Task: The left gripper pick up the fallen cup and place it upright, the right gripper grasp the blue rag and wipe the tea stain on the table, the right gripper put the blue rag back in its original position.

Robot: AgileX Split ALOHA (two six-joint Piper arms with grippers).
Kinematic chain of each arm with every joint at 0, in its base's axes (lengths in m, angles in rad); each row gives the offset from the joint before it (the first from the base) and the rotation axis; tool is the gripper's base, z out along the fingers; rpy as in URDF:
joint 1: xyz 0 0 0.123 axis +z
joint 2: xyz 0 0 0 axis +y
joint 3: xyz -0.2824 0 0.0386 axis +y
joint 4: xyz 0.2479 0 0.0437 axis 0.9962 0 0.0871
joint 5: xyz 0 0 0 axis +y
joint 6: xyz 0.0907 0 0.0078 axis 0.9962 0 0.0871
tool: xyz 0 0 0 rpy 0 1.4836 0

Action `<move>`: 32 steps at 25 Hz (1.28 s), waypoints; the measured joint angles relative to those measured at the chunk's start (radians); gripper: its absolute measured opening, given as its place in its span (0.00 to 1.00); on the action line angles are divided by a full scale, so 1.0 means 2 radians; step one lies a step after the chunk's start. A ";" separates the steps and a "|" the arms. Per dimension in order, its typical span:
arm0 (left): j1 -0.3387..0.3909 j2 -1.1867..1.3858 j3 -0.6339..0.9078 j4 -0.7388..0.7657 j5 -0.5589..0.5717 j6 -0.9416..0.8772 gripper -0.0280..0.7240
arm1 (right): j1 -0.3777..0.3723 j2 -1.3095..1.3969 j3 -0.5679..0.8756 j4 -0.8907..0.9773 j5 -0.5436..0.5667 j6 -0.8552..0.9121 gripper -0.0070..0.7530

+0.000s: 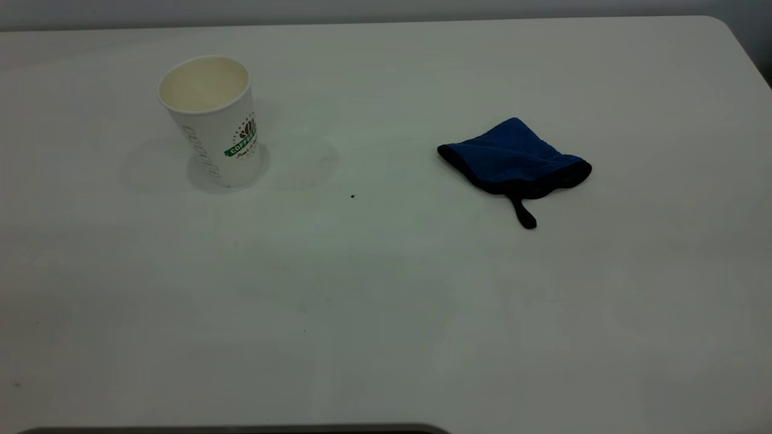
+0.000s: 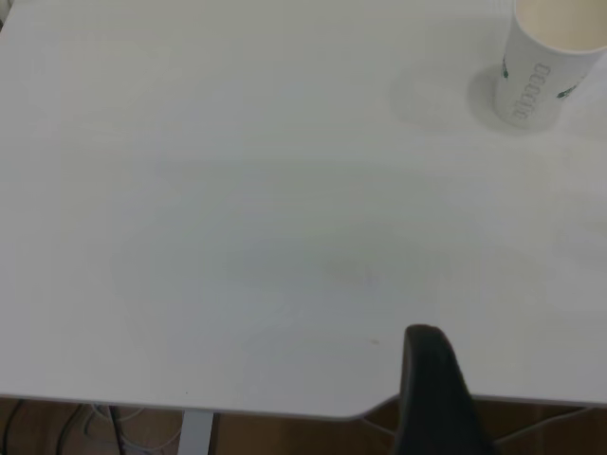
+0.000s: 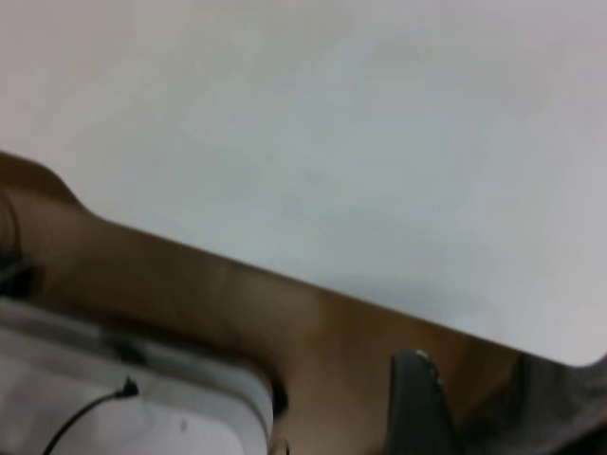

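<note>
The white paper cup (image 1: 212,120) with the green-and-black coffee logo stands upright at the far left of the white table (image 1: 386,313). It also shows in the left wrist view (image 2: 548,59). The blue rag (image 1: 514,161) with black trim lies crumpled flat at the right middle, its black loop pointing toward the near edge. No amber tea stain shows on the table. Neither arm is in the exterior view. A black part of my left gripper (image 2: 433,393) hangs over the table edge, far from the cup. A black part of my right gripper (image 3: 417,408) is off the table, over the brown floor.
A tiny black speck (image 1: 352,196) lies between cup and rag. Faint dull patches mark the table around the cup. The right wrist view shows the table's edge (image 3: 313,275) and a grey-white box with a cable (image 3: 133,398) below it.
</note>
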 joint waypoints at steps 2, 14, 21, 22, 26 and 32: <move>0.000 0.000 0.000 0.000 0.000 0.000 0.68 | 0.000 -0.069 0.029 0.000 0.007 0.000 0.69; 0.000 0.000 0.000 0.000 0.000 0.000 0.68 | -0.025 -0.266 0.030 -0.025 0.052 0.014 0.69; 0.000 0.000 0.000 0.000 0.000 0.000 0.68 | -0.067 -0.267 0.049 -0.027 0.006 0.007 0.69; 0.000 0.000 0.000 0.000 0.000 0.000 0.68 | -0.070 -0.267 0.052 -0.027 0.002 0.004 0.69; 0.000 0.000 0.000 0.000 0.000 0.000 0.68 | -0.100 -0.267 0.052 -0.027 -0.001 0.000 0.69; 0.000 0.000 0.000 0.000 0.000 0.000 0.68 | -0.121 -0.267 0.052 -0.027 -0.002 0.000 0.69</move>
